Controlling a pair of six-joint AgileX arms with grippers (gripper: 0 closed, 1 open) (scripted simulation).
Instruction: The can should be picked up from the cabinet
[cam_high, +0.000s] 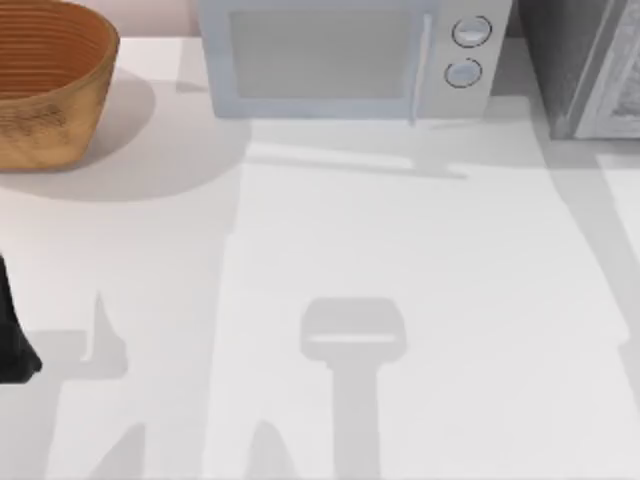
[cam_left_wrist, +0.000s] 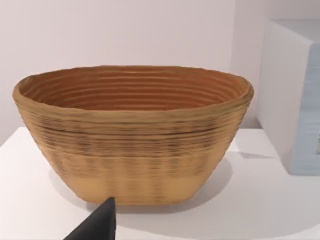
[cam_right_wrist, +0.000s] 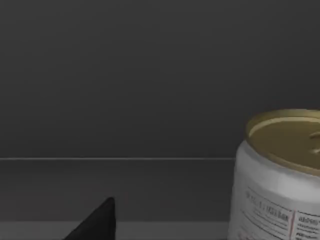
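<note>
The can (cam_right_wrist: 278, 186) is white with a gold lid and small print on its side. It stands upright inside the dark cabinet (cam_right_wrist: 150, 90), on the cabinet's floor. A dark part of my right gripper (cam_right_wrist: 96, 224) shows in the right wrist view, apart from the can and beside it, with nothing held. In the top view the grey cabinet (cam_high: 588, 66) stands at the table's far right corner. My left arm (cam_high: 12, 338) is parked at the table's left edge, and my left gripper (cam_left_wrist: 98, 225) faces the basket.
A woven brown basket (cam_high: 48, 82) (cam_left_wrist: 134, 134) stands at the far left. A white microwave (cam_high: 345, 55) with two round knobs sits at the back middle; its side (cam_left_wrist: 295, 95) shows next to the basket. The white table (cam_high: 400, 250) stretches across the front.
</note>
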